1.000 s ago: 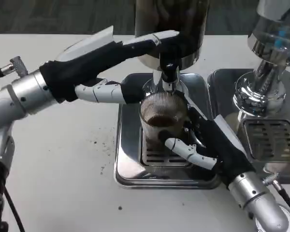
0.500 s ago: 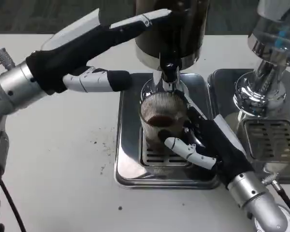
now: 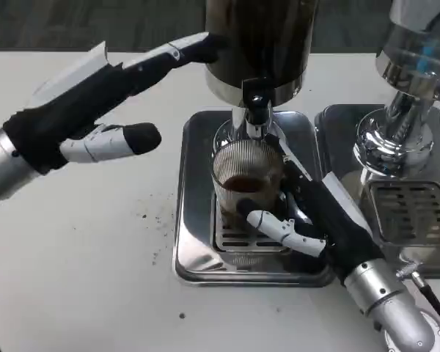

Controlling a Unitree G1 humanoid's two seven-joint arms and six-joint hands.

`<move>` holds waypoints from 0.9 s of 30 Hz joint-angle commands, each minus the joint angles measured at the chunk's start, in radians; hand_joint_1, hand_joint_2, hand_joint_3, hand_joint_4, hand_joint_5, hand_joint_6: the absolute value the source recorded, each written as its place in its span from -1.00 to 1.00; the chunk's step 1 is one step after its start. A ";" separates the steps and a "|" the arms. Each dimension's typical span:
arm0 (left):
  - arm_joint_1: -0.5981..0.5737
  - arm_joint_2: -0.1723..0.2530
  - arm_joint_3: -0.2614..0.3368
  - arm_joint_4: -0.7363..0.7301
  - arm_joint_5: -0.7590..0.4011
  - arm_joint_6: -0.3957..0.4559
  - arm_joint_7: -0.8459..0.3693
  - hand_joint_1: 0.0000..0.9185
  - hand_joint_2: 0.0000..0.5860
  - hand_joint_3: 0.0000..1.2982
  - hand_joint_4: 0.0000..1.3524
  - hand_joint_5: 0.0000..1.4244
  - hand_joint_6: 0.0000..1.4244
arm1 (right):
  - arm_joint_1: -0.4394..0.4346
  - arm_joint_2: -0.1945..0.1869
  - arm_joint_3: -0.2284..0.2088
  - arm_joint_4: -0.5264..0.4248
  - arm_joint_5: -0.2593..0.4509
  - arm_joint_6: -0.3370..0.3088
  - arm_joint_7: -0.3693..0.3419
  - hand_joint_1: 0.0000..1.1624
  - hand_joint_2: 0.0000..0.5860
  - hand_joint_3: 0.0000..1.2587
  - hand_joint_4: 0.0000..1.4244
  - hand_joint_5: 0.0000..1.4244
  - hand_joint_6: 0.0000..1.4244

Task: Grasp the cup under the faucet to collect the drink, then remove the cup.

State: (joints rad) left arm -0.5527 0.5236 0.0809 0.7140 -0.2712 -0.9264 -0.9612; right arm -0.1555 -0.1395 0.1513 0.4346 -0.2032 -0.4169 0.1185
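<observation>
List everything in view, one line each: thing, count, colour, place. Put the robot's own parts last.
cup: one, clear ribbed glass with dark drink inside, on the drip tray under the faucet.
faucet: one, black and chrome, directly above the cup.
dispenser: one, dark body with chrome base, top centre.
drip tray: one, silver with a slotted grate, table centre.
second machine: one, chrome, on its own silver tray at the right edge.
table: one, white, with a few dark specks left of the tray.
left hand: one, black and white, raised left of the dispenser, fingers apart, holding nothing.
right hand: one, black and white, holds the cup from the right.
</observation>
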 commanded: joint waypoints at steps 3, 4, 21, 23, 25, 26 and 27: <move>0.076 0.016 0.023 -0.005 0.013 0.016 0.037 -1.00 -0.75 -0.84 -0.91 -0.87 -0.95 | -0.017 -0.011 0.012 0.011 -0.024 -0.009 -0.014 -0.02 -0.23 -1.00 -1.00 -1.00 -0.92; 0.088 0.017 0.025 -0.005 0.016 0.020 0.042 -1.00 -0.75 -0.84 -0.91 -0.87 -0.95 | -0.018 -0.012 0.013 0.012 -0.026 -0.007 -0.016 -0.02 -0.23 -1.00 -1.00 -1.00 -0.92; 0.203 0.037 0.039 -0.018 0.029 0.065 0.097 -1.00 -0.73 -0.81 -0.89 -0.85 -0.94 | -0.049 0.006 0.025 0.060 -0.072 0.009 -0.089 -0.01 -0.22 -1.00 -1.00 -1.00 -0.93; 0.216 0.040 0.040 -0.023 0.029 0.069 0.102 -1.00 -0.72 -0.81 -0.89 -0.85 -0.94 | -0.057 0.010 0.027 0.071 -0.079 0.012 -0.095 -0.01 -0.22 -1.00 -1.00 -1.00 -0.93; 0.223 0.042 0.039 -0.028 0.028 0.072 0.106 -1.00 -0.71 -0.81 -0.89 -0.85 -0.94 | -0.063 0.014 0.029 0.081 -0.084 0.014 -0.101 -0.02 -0.22 -1.00 -1.00 -1.00 -0.93; 0.227 0.043 0.040 -0.030 0.028 0.074 0.108 -1.00 -0.71 -0.81 -0.88 -0.85 -0.94 | -0.066 0.016 0.030 0.086 -0.089 0.016 -0.105 -0.02 -0.22 -1.00 -1.00 -1.00 -0.93; 0.229 0.043 0.041 -0.032 0.028 0.075 0.109 -1.00 -0.71 -0.81 -0.88 -0.85 -0.94 | -0.068 0.017 0.032 0.089 -0.092 0.017 -0.109 -0.02 -0.21 -1.00 -1.00 -1.00 -0.93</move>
State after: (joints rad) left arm -0.3428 0.5521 0.1101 0.6985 -0.2521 -0.8605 -0.8667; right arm -0.2071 -0.1281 0.1749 0.5082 -0.2849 -0.4076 0.0273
